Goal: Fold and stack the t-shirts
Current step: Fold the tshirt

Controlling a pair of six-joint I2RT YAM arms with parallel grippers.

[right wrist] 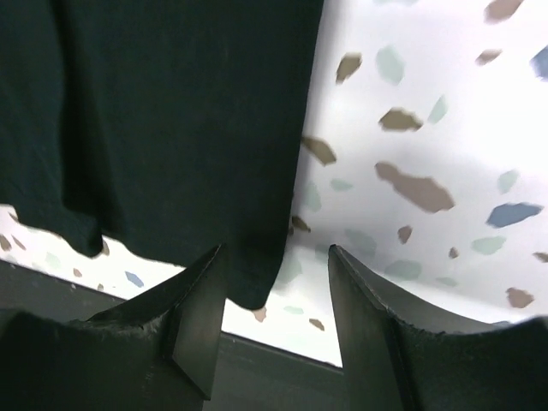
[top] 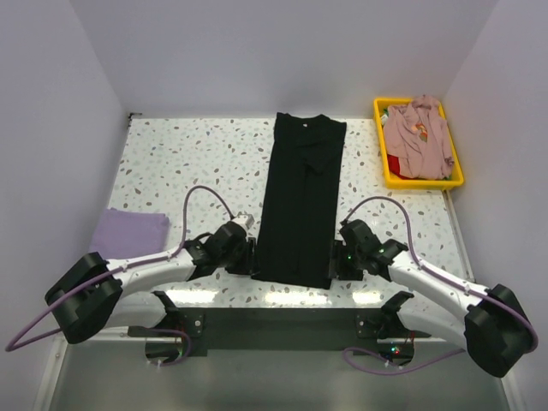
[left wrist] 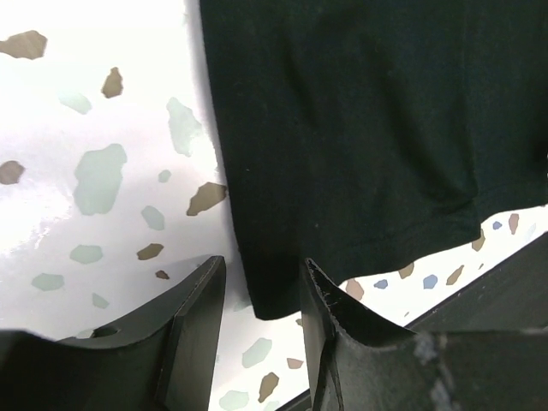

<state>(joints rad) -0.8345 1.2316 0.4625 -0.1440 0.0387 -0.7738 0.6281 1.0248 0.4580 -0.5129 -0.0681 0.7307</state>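
Both arms are reaching low and inward over the desk (top: pixel 197 163), the left end effector (top: pixel 251 257) and right end effector (top: pixel 334 257) each gaping, released, astride a near corner of the black t-shirt (top: pixel 300 197), which is lying lengthwise mid-desk, with the lavender t-shirt (top: pixel 130 229) lying near left and the pink t-shirt (top: pixel 419 137) filling the yellow bin (top: pixel 424 182) far right.

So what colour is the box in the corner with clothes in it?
The box is bright yellow; the top view shows it best.
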